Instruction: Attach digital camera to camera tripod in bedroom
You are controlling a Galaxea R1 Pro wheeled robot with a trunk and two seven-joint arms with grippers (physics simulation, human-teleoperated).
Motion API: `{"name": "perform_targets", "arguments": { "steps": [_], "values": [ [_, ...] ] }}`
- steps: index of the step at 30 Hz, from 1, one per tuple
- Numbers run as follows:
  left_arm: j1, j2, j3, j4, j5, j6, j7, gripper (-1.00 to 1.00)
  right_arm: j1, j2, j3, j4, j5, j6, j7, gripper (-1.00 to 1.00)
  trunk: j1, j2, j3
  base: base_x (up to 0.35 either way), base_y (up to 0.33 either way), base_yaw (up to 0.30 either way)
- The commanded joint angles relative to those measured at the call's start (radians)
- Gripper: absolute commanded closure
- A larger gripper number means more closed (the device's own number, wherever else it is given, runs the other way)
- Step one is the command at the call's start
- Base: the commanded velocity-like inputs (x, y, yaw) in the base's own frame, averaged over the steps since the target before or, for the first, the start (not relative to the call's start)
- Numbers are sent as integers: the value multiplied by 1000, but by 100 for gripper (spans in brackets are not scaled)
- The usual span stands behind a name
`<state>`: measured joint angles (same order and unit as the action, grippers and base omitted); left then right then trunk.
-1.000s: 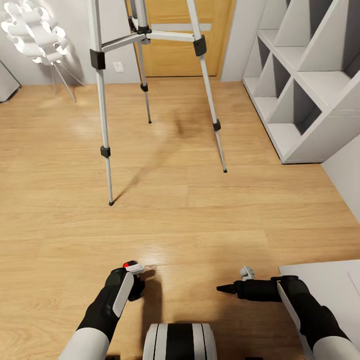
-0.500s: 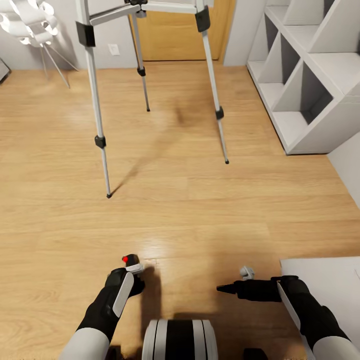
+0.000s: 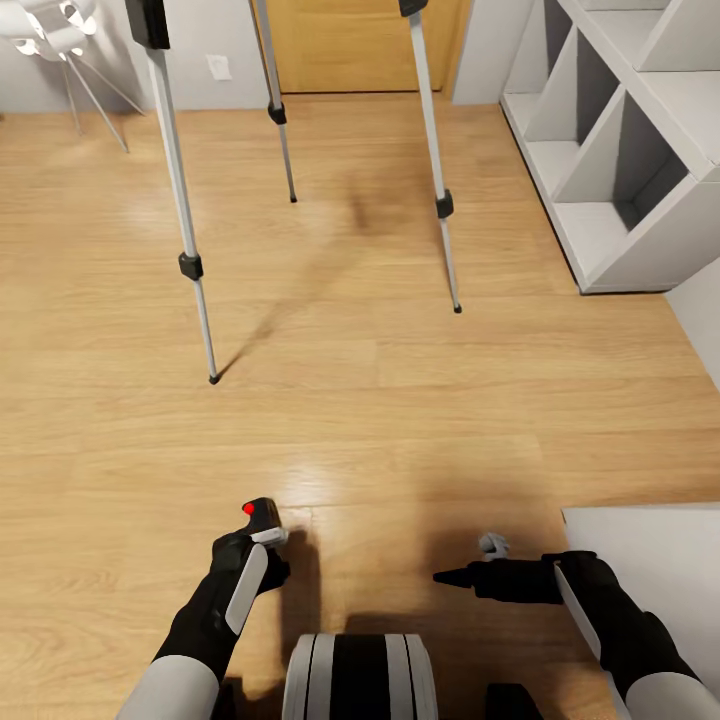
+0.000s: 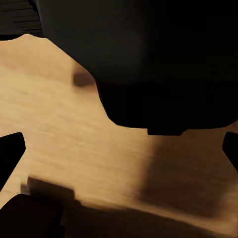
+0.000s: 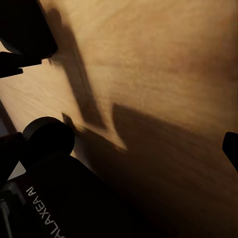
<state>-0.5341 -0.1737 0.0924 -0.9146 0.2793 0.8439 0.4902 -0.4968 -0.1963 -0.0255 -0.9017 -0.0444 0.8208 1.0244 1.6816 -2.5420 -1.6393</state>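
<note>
Approach step: my left end effector is open and empty near the small black red-dotted digital camera low over the plank floor; the silver-legged camera tripod stands ahead (head above frame). Next: grasp the camera.
</note>
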Motion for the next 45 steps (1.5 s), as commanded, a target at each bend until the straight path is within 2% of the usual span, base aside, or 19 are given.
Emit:
{"name": "perform_targets", "arguments": {
  "steps": [1,13,25,45],
  "values": [
    [0,-1,2,-2,11,2,8,-100,0,0,-1,0,-5,8,0,-100,0,0,-1,0,0,0],
    [0,-1,1,-2,12,-1,6,-100,0,0,-2,0,-5,8,0,-100,0,0,-1,0,0,0],
    [0,-1,1,-1,40,-55,3,-100,0,0,-2,0,-5,8,0,-100,0,0,-1,0,0,0],
    [0,-1,-4,30,51,-135,-1,-100,0,0,-2,0,-5,8,2,-100,0,0,-1,0,0,0]
  ]
}}
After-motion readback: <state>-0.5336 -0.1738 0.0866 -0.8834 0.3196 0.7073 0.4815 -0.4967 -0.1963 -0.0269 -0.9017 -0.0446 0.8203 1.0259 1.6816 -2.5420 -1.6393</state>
